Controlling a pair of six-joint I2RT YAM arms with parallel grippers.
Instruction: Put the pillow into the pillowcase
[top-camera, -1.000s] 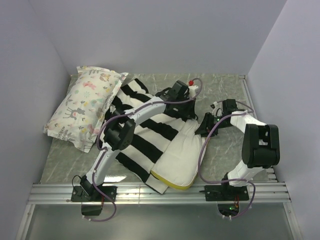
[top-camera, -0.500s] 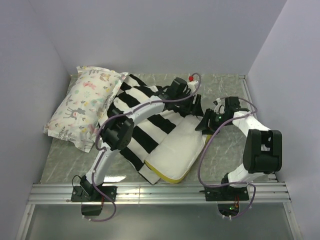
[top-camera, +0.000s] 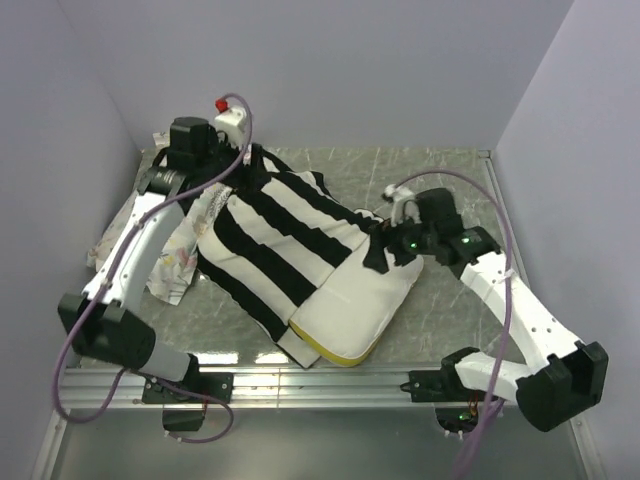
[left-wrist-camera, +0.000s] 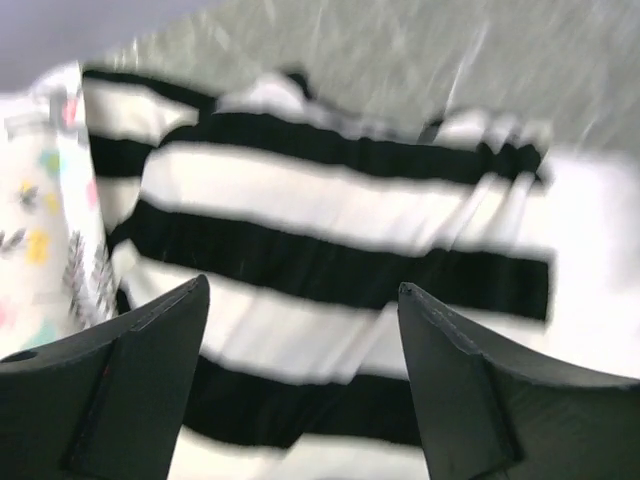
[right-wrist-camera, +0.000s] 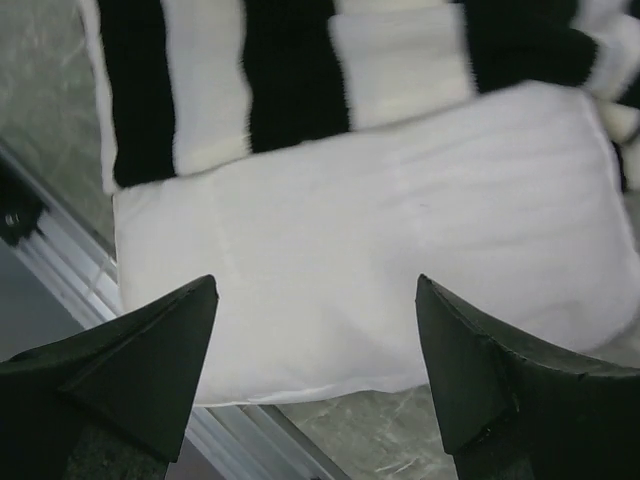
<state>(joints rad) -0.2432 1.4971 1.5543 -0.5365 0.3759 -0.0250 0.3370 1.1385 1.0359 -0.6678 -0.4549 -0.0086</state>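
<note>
A: How far in is the pillow (top-camera: 360, 305)?
B: Roughly half, I'd judge: its upper-left end sits inside the striped pillowcase (top-camera: 280, 240), the yellow-edged end lies bare at bottom centre and needs covering
A: And the fingers?
B: Left fingers (left-wrist-camera: 130, 380) and right fingers (right-wrist-camera: 480, 370) both spread wide, holding nothing

Floral-print pillow (top-camera: 178, 266) on marbled table (top-camera: 440, 180)

Top camera overhead from near edge; wrist cameras close, downward; all share pillowcase (top-camera: 270, 235).
</note>
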